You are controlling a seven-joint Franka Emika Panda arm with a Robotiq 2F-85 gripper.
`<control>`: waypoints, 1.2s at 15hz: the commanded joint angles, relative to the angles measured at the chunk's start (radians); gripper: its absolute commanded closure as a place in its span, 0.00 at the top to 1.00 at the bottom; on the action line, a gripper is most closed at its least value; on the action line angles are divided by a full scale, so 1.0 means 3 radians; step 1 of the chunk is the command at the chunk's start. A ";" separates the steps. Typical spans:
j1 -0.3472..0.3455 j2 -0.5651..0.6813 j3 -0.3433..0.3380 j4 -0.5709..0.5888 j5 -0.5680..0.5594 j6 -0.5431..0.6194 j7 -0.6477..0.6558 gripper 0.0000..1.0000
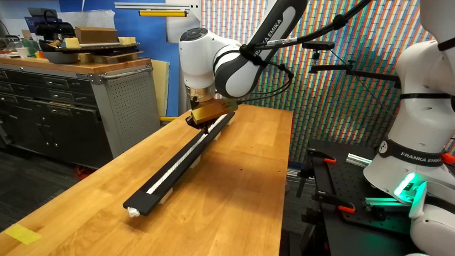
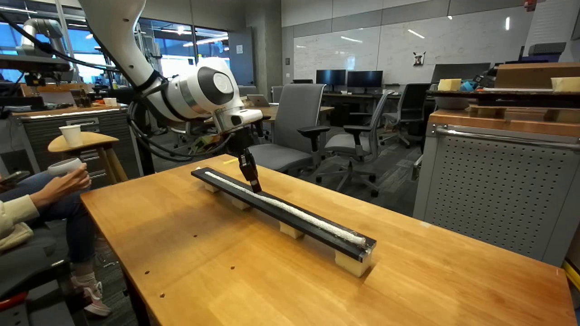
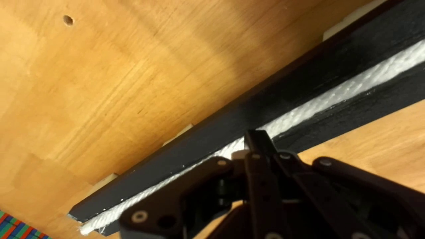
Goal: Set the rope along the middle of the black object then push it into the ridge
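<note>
one of two steps looks done: the rope (image 2: 308, 217) lies down the middle of the black bar (image 1: 143, 202), the gripper (image 2: 256, 188), fingers pressed together, appears to touch it part-way along, and pushing into the hidden ridge looks unfinished, one end seeming proud.

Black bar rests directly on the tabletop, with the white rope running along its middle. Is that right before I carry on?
Not quite: the black bar isn't directly on the tabletop; it sits raised on pale blocks, as an exterior view shows. The white rope does run along its middle.
</note>
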 commanded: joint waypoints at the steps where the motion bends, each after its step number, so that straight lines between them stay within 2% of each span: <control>1: -0.0009 -0.0029 -0.0066 -0.0019 -0.0128 0.0116 0.0273 0.02; 5: -0.0038 0.0124 -0.0110 0.0087 -0.0167 0.0072 0.0412 0.02; 11: -0.0152 0.0380 -0.0063 0.0302 -0.0027 0.0058 0.0360 0.02; 18: 0.0007 0.0204 -0.0133 0.0183 -0.0245 0.0081 0.0457 0.02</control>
